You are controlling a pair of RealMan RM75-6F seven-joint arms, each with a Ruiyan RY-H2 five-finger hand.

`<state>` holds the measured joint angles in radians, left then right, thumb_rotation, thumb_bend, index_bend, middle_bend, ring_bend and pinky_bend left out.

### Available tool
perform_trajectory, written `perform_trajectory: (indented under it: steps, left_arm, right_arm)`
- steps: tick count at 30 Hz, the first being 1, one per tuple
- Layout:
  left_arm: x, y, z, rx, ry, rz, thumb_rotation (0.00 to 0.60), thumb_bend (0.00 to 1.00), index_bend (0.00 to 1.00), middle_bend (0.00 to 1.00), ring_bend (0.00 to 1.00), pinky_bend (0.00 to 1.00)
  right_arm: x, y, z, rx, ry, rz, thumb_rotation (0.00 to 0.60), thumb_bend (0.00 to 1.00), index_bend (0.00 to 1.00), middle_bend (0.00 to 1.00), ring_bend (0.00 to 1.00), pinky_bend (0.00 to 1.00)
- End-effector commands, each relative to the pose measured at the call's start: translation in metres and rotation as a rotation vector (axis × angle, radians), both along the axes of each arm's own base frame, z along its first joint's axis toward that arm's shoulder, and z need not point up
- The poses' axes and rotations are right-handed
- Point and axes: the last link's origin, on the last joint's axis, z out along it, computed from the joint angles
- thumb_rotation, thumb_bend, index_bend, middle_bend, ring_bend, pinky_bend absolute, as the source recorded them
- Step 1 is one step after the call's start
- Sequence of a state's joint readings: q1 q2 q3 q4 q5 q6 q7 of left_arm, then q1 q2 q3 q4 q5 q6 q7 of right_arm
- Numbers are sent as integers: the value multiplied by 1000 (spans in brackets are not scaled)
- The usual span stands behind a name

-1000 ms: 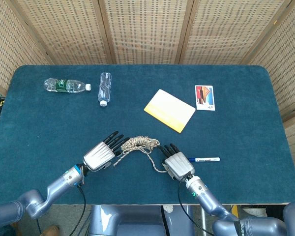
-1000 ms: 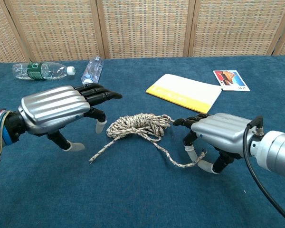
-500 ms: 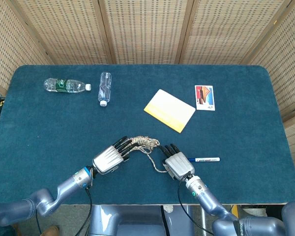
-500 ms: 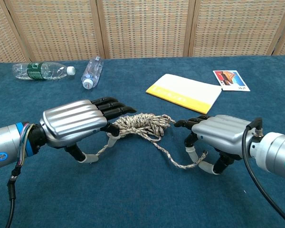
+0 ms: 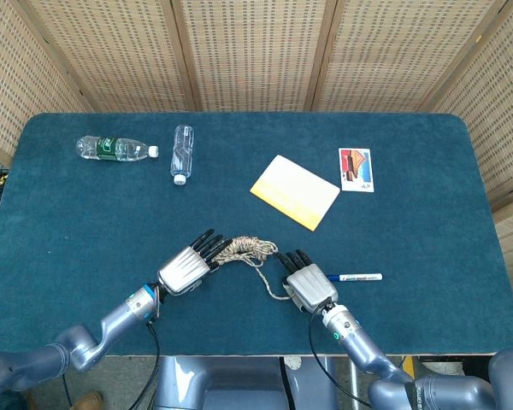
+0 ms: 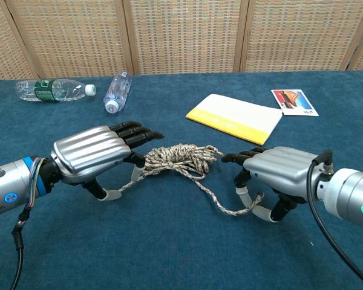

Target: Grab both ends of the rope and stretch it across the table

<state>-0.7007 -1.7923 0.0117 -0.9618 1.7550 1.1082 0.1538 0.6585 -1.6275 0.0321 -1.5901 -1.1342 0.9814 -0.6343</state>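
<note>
Two bottles, one rope, notebook, card, pen — two robot hands.

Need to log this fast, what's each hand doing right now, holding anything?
Left hand: over the left end of the rope, fingers around it; firm grip cannot be told.
Right hand: curled around the rope's right end, seemingly holding it.

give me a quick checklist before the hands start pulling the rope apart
1. Left hand on its rope end: ok, strand runs between thumb and fingers.
2. Right hand on the other end: ok, strand passes under its curled fingers.
3. Firmness of both holds: cannot tell.
4. Rope free to pay out: not ok, middle is bunched in a pile.
5. Pen in the right hand's path: not ok, it lies just beside that hand.
</note>
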Motion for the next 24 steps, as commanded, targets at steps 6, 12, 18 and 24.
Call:
perform_trajectory:
  steps: [6, 12, 18, 24]
  left_arm:
    - [-5, 18, 4, 77, -27, 51, 600, 243, 508, 0, 0, 0]
    - [-6, 18, 8, 50, -121, 150, 600, 246, 477, 0, 0, 0]
    - [-2, 16, 24, 27, -246, 231, 600, 246, 473, 0, 0, 0]
    - [0, 13, 30, -12, -290, 378, 600, 245, 526, 0, 0, 0]
  right_arm:
    - [-1, 0, 1, -2, -1, -3, 600, 434, 589, 0, 0, 0]
    - [-1, 0, 2, -1, -3, -3, 600, 434, 589, 0, 0, 0]
    - [-2, 1, 2, 1, 1, -4, 600, 434, 589, 0, 0, 0]
    - [-2, 1, 1, 5, 1, -4, 600, 434, 589, 0, 0, 0]
